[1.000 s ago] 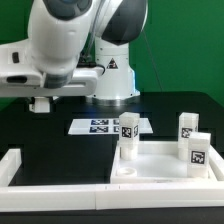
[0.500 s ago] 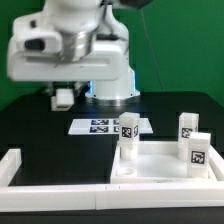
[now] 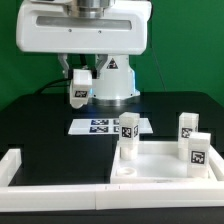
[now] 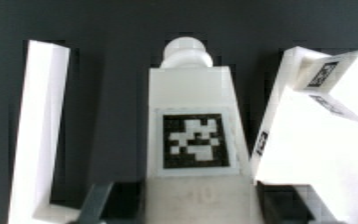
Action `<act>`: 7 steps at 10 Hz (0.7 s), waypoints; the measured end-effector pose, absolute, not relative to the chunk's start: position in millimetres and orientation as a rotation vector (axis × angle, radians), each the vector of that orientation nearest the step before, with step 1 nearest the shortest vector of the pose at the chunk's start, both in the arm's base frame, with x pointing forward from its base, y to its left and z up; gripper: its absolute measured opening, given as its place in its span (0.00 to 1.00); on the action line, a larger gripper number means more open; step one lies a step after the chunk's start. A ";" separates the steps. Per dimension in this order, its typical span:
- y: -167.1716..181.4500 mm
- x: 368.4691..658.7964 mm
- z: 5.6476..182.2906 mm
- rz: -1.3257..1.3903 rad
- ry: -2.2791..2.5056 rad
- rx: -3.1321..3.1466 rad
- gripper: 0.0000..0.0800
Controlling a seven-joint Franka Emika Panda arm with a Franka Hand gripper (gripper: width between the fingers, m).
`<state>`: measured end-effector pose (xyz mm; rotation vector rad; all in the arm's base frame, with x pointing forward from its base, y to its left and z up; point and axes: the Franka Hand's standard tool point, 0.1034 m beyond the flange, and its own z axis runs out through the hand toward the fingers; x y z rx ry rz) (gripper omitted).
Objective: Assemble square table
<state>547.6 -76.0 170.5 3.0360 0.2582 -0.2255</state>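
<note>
Swinging round from the exterior view's left, the arm now faces the camera squarely, and the claw [image 3: 79, 88] hangs high above the black table [image 3: 40, 120], carrying a white tagged leg [image 3: 79, 90]. On the wrist view the leg [image 4: 195, 125] sits between the two dark fingers [image 4: 114, 200], its threaded tip pointing away from the claw, so the claw is closed narrowly on that leg.

Taking the square tabletop [image 3: 165, 160] as the landmark: it lies flat, below and toward the exterior view's right of the claw, inside the corner of the white border rails [image 3: 60, 172]. Three legs stand upright on it: one [image 3: 128, 138] at its far-left corner, one [image 3: 186, 128] at the far-right corner and one [image 3: 198, 152] at the near-right corner. Just behind the tabletop lies the marker board [image 3: 100, 126].

Judging by this, three of four legs look fitted, though whether each is fully screwed home cannot be told. What seems left is carrying the held leg over the remaining corner, setting it in and twisting it tight.
</note>
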 end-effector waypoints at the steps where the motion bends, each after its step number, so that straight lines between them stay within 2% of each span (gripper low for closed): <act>1: -77.4 550.9 171.3 -0.082 0.263 3.041 0.36; 3: -69.2 549.8 163.6 0.111 0.232 3.050 0.36; 7: -2.1 598.2 163.9 0.568 0.212 3.014 0.36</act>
